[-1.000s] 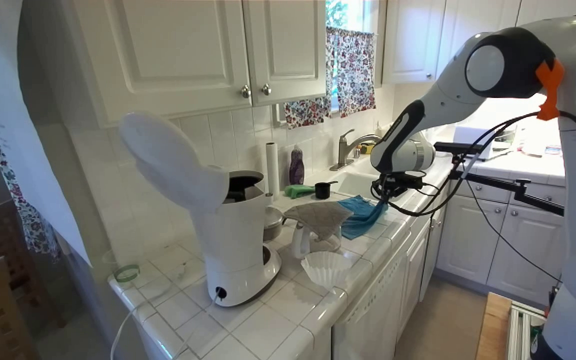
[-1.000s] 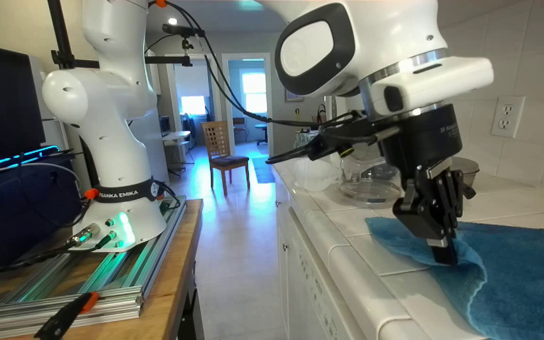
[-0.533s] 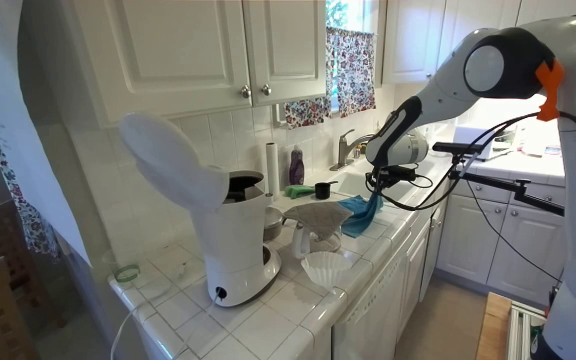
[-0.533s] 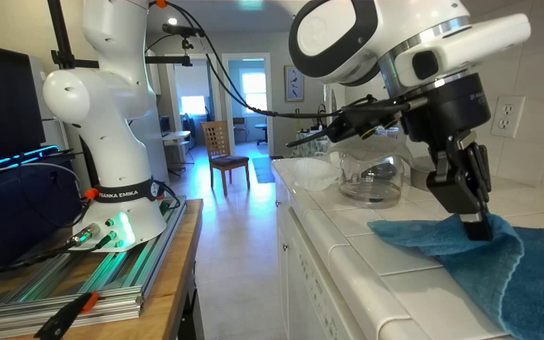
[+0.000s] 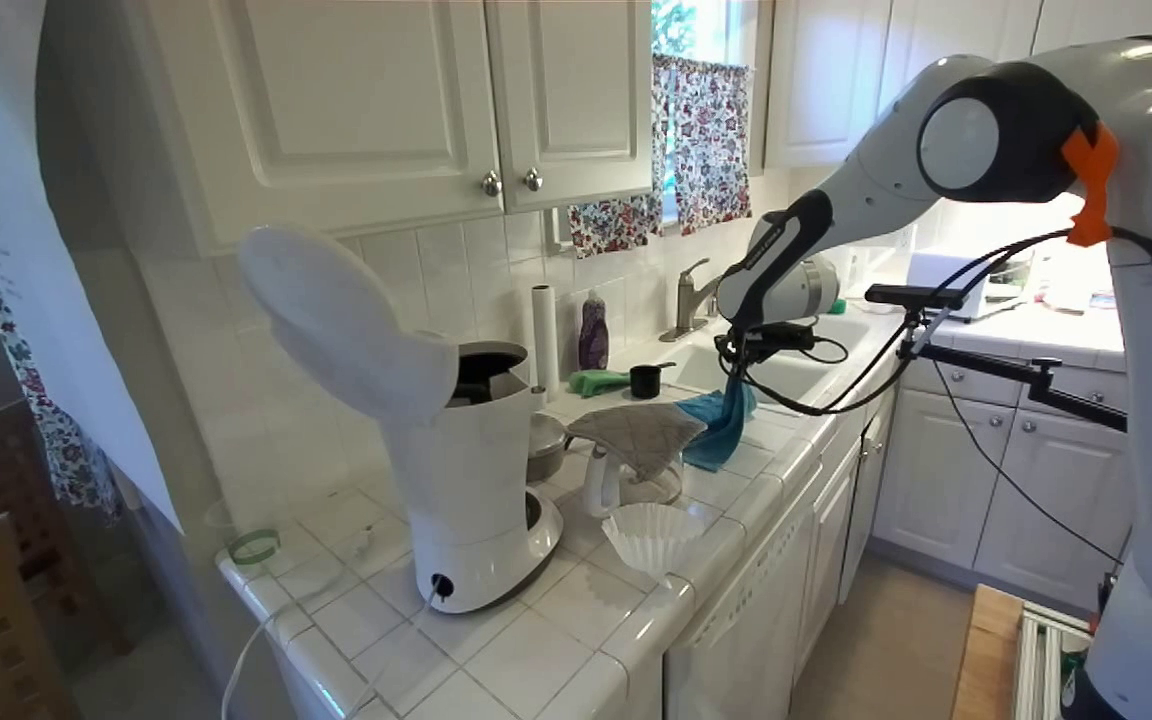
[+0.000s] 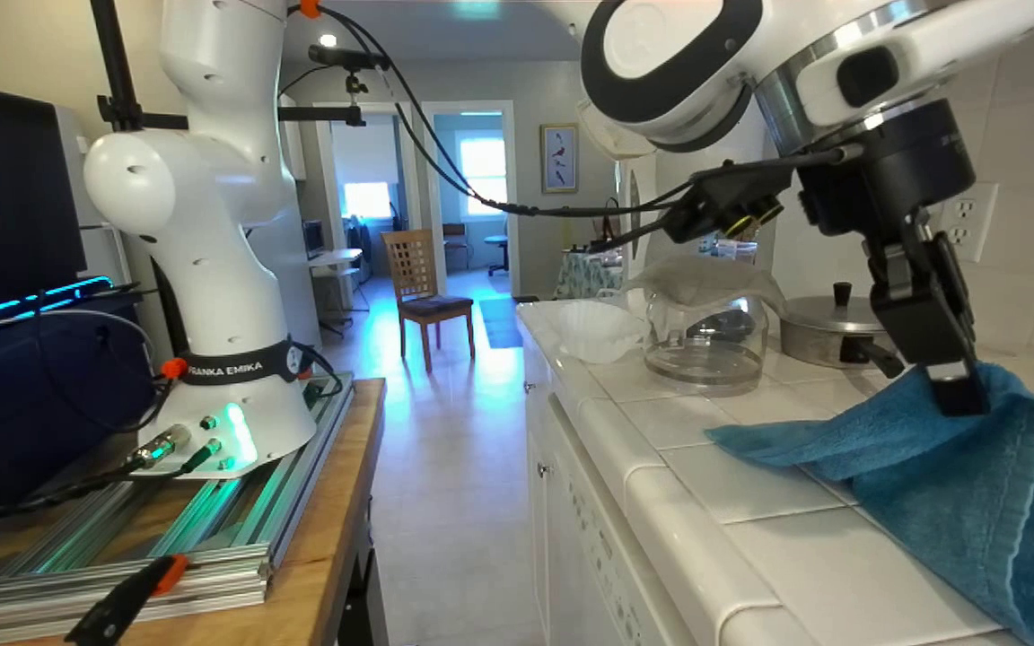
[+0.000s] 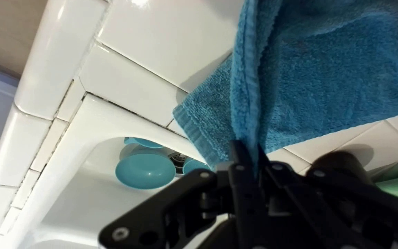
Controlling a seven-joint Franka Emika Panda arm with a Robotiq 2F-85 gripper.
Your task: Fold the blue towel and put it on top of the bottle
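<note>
- In an exterior view, the tool is above the table, and the blue towel hangs from it; a grey cloth lies over a glass carafe nearby.
- In an exterior view, one part of the towel stands up in the tool's grip — the rest lies on the table. A lidded pan stands farther back.
- In the wrist view, the tool is almost fully closed — it pinches a fold of the towel; a turquoise bowl is in the sink.

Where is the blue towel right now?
In the wrist view, the blue towel spreads across the upper right: part pinched up in the gripper, much of the rest on the tiled counter, next to the sink.
</note>
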